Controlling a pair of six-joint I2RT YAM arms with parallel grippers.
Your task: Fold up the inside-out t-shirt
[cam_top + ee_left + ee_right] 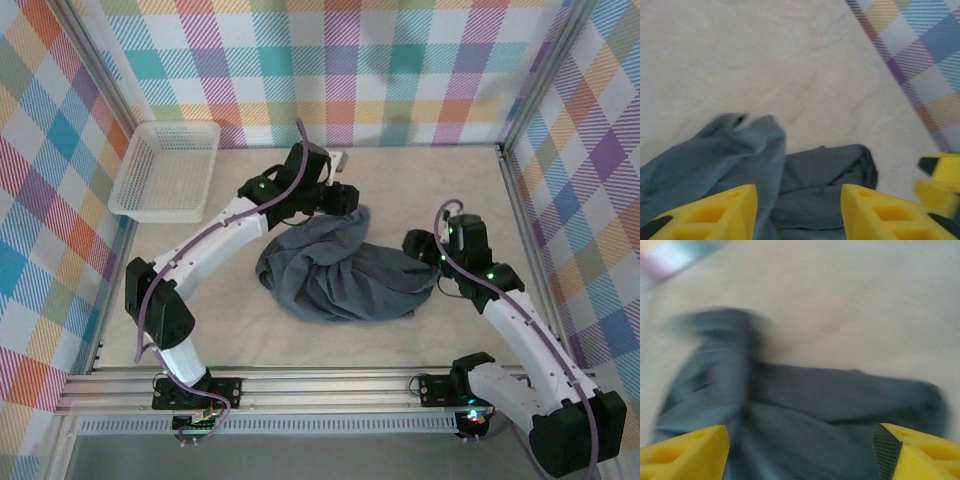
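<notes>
The inside-out t-shirt (340,275) lies crumpled in a dark slate-grey heap in the middle of the table. My left gripper (345,195) hovers at the heap's far-left edge. In the left wrist view its yellow fingers (715,212) stand apart, and my left gripper (799,210) is open with the t-shirt (825,175) lying loose below. My right gripper (420,248) is at the heap's right edge. The blurred right wrist view shows my right gripper (800,450) open over the t-shirt (815,405), with no cloth pinched. The right gripper's yellow tips (940,180) show at the edge of the left wrist view.
A white mesh basket (165,170) stands at the back left corner. Plaid walls (400,70) close in the back and both sides. An aluminium rail (320,385) runs along the near edge. Bare beige table (400,185) lies behind and in front of the heap.
</notes>
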